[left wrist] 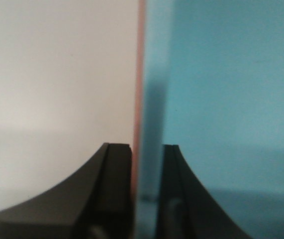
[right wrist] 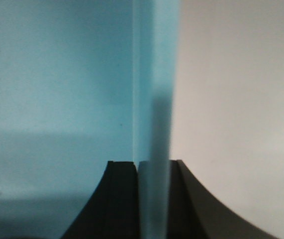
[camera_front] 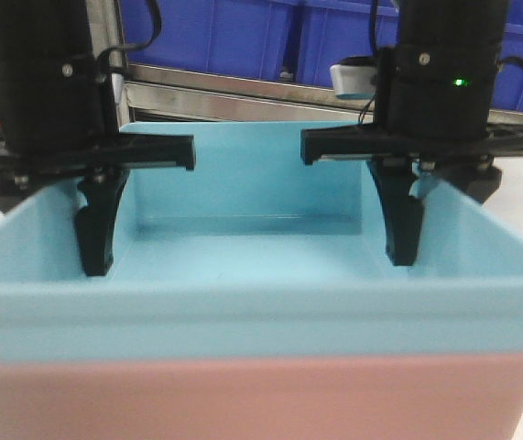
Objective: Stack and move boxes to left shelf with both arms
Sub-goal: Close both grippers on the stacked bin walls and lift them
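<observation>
At frame left and right, black left gripper (left wrist: 144, 158) and right gripper (right wrist: 150, 169) pinch opposite walls of the light blue plastic tub (camera_front: 261, 312), nested in the pale pink plastic tub (camera_front: 243, 394), presumably for a shared level lift.

Front: low, very close, facing blue tub (camera_front: 252, 312) head-on. Wrists: aimed down along own fingers (left wrist: 113, 199), tight on opposite side walls (same tub shared across all three).

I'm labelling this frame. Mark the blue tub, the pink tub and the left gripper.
blue tub (camera_front: 261, 316), front view, near wall.
pink tub (camera_front: 243, 399), front view, near wall below the blue one.
left gripper (left wrist: 145, 147), left wrist view, between its fingertips, astride the tub walls.
</observation>
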`<state>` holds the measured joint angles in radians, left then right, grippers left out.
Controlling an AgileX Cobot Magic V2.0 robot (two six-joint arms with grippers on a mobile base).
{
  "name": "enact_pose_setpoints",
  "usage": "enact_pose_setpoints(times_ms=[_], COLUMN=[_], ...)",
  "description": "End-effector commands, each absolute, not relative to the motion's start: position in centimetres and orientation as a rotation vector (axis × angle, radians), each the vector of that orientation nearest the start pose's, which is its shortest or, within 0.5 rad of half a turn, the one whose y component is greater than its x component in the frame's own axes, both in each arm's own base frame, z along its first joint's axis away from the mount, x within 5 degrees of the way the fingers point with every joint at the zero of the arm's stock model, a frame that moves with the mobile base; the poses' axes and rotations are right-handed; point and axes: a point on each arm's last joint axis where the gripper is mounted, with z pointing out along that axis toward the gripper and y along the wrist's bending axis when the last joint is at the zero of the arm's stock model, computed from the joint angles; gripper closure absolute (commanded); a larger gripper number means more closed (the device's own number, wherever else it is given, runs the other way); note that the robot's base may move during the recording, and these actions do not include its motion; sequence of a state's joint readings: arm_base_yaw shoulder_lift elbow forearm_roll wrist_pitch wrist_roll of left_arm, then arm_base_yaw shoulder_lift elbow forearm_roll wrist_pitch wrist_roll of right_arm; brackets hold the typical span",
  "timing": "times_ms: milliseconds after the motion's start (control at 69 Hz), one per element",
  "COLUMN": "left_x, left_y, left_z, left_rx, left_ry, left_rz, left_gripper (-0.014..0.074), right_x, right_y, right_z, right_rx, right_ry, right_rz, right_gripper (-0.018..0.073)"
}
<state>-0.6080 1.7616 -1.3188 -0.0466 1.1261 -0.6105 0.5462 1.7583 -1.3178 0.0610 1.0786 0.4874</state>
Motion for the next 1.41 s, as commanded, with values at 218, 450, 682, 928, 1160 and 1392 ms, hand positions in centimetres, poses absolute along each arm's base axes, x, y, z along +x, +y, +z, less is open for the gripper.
enact_pose_setpoints(times_ms=[218,450,682,928,1160,1392], left_x=[25.2,21.9,19.6,17.9,16.5,16.4], left_y=[-19.9,-20.0,-19.8,-19.3,-19.0,-18.4], left_z=[29.4,30.9,31.2,31.1,31.3,31.7], left_rx=[-0.022,0.006,0.034,0.050,0.022,0.025], left_ry=[3.062,3.038,3.049,3.050,3.057,3.037], left_rz=[-0.217,-0.258,-0.230,-0.194,-0.197,-0.158], left_gripper=[0.0601,0.0601,0.0601,0.0601,0.0601,0.0601], right_x=[26.9,23.3,20.1,18.5,17.3,17.0], right_y=[16.8,15.5,15.8,16.4,17.2,17.7], right_z=[30.7,31.7,31.7,31.9,31.7,31.7], right_rx=[0.002,0.020,0.049,0.038,-0.003,-0.008], right_ry=[2.912,2.879,2.859,2.871,2.906,2.893], right_rz=[0.281,0.323,0.386,0.408,0.397,0.401], right_gripper=[0.0504,0.0504,0.0504,0.0504,0.0504,0.0504])
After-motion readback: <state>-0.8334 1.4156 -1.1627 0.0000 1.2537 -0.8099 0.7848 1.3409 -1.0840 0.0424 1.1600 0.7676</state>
